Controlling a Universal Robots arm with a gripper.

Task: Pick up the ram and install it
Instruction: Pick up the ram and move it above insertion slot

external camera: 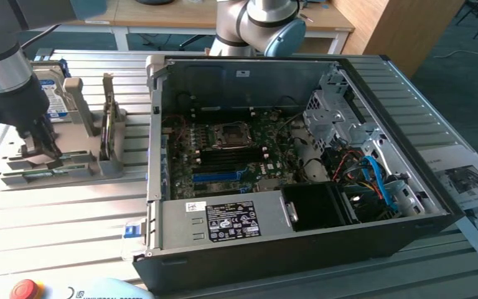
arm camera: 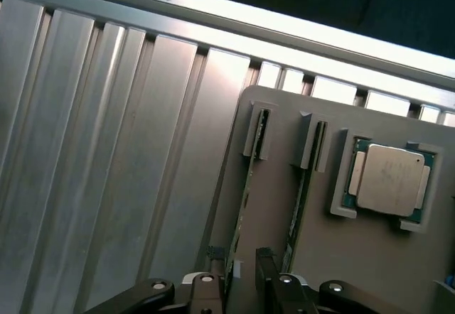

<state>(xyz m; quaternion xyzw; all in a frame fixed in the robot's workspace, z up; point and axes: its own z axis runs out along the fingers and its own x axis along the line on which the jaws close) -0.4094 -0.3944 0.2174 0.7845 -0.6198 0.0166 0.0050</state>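
evidently light, stiff and fragile, the ram (arm camera: pixel 246 200) stands edgewise between released jaws, best pinched across its flat faces.

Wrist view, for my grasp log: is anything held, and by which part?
Cannot be told: the gripper straddles the middle of the thin green ram stick, which stands slotted in its grey holder.

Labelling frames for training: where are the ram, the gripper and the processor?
The ram (arm camera: pixel 246 186), wrist view, green edge in its slot.
The gripper (arm camera: pixel 238 266), wrist view, midway between its fingertips.
The processor (arm camera: pixel 389 179), wrist view, middle of its silver lid.
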